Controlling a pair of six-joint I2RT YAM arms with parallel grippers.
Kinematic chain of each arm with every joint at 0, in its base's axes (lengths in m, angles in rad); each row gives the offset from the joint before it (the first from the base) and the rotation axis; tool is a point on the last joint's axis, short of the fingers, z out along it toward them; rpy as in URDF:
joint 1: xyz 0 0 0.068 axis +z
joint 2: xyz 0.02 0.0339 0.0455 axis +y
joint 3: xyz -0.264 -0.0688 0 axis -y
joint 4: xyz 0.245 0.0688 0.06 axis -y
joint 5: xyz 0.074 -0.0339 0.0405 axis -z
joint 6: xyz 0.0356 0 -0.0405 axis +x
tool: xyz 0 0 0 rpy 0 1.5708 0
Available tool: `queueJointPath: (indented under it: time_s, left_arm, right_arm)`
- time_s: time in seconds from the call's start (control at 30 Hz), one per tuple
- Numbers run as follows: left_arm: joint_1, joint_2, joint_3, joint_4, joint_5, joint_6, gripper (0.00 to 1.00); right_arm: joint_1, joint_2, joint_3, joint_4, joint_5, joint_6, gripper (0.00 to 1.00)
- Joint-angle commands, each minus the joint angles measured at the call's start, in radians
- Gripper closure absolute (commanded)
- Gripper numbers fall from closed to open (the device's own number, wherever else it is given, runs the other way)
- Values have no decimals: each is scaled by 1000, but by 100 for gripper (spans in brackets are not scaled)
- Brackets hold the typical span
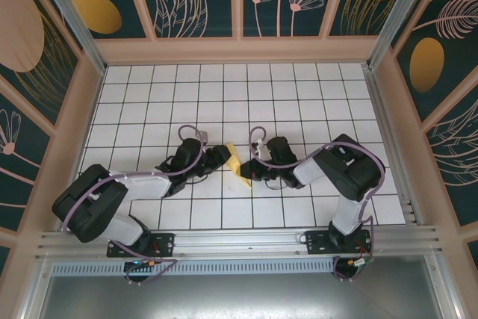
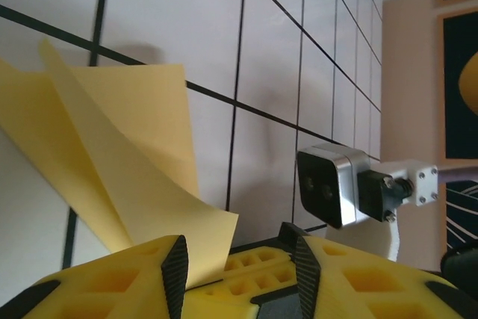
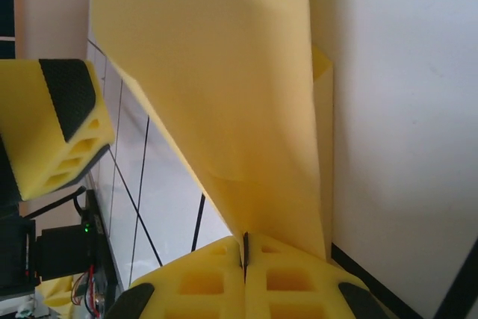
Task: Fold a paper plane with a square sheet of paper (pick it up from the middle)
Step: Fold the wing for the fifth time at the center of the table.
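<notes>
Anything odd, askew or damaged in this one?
Nothing looks spilled or torn. The yellow paper sits mid-table, pinched in the shut right gripper. Its folded layers splay loosely and rise off the tiles instead of lying creased flat. The left gripper is open at one corner.

Yellow sheet of paper (image 3: 224, 95), folded over, stands raised.

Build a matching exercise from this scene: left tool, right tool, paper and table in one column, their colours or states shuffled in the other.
Things:
1. left tool
2. right tool
3. paper
4. table

States:
A. white with black grid lines
B. shut, pinching the paper's edge
C. yellow, creased, standing up off the surface
D. open, fingers apart

Pairs: 1-D, 2-B, 3-C, 4-A
</notes>
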Motion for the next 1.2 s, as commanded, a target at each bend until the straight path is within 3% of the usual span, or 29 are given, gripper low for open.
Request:
queueJointPath:
  time_s: [0.0,0.87,1.17]
  left_arm:
    - [6,40,9,105,62,22,55]
    - [6,284,60,206,63,35,54]
    - [5,336,58,104,35,17,58]
  right_arm:
    - [-11,28,20,12,-32,46,100]
    - [-22,32,19,-17,-21,99,100]
    - [-22,-51,40,-161,19,59,88]
